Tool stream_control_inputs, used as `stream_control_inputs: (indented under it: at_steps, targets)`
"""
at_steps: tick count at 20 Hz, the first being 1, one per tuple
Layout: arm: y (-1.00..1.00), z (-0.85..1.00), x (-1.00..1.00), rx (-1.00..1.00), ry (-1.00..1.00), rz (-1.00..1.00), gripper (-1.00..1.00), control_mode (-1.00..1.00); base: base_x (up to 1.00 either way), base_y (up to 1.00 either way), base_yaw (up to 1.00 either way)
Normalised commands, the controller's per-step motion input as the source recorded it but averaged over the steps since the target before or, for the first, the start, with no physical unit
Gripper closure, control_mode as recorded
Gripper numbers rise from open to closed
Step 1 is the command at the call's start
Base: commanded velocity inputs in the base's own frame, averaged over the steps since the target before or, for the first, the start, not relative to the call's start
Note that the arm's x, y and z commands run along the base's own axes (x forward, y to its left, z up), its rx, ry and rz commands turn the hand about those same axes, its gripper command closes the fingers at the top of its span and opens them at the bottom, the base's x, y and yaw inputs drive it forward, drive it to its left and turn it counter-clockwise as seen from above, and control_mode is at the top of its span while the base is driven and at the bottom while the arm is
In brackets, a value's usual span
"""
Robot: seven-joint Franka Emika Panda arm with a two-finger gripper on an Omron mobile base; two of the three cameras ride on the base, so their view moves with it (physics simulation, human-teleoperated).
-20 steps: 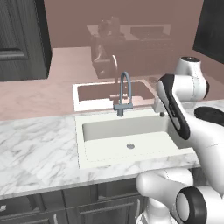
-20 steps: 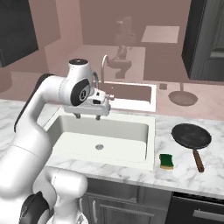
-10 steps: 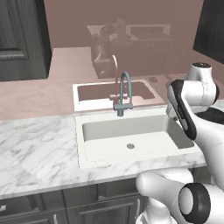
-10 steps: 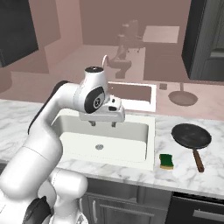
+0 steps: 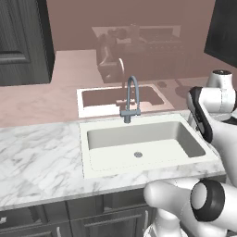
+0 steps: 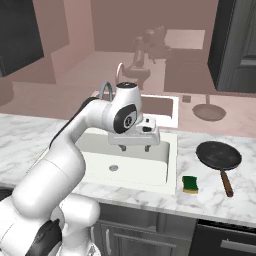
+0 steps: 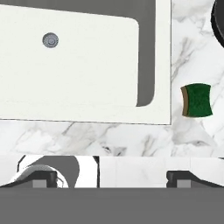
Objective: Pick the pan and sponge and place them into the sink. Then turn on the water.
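The black pan rests on the marble counter right of the white sink, its brown handle pointing toward the front edge. Just in front of it lies the sponge, green side up. My gripper hangs open above the right half of the basin, empty, well left of both. Looking down from the hand, the fingertips stand wide apart over the front counter, with the sink and its drain ahead, the sponge to the right and the pan at the top right corner. No water runs from the faucet.
The glossy pink backsplash mirrors the basin and the pan. Marble counter stretches left of the sink. Dark cabinets stand at the upper left and a dark block at the upper right.
The arm has swung rightward across the sink, carrying the gripper from the basin's left part to its right half. The jaws stayed open. Pan and sponge have not moved.
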Motion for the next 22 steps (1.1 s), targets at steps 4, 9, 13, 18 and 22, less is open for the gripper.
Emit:
stream_control_inputs:
  at_steps: [4, 9, 13, 18, 22]
  targets:
    - [-0.33, 0.00, -0.06, 0.02, 0.08, -0.01, -1.00, -1.00, 0.00, 0.00, 0.00]
    - [-0.27, -0.04, -0.04, 0.04, 0.04, 0.00, -1.00, -1.00, 0.00, 0.00, 0.00]
    - [-0.26, -0.07, 0.00, 0.03, 0.02, 0.00, -1.00, -1.00, 0.00, 0.00, 0.00]
    - [-0.24, -0.08, -0.02, 0.01, -0.01, 0.00, -1.00, -1.00, 0.00, 0.00, 0.00]
    - [-0.16, -0.16, -0.01, 0.00, -0.03, 0.00, -1.00, -1.00, 0.00, 0.00, 0.00]
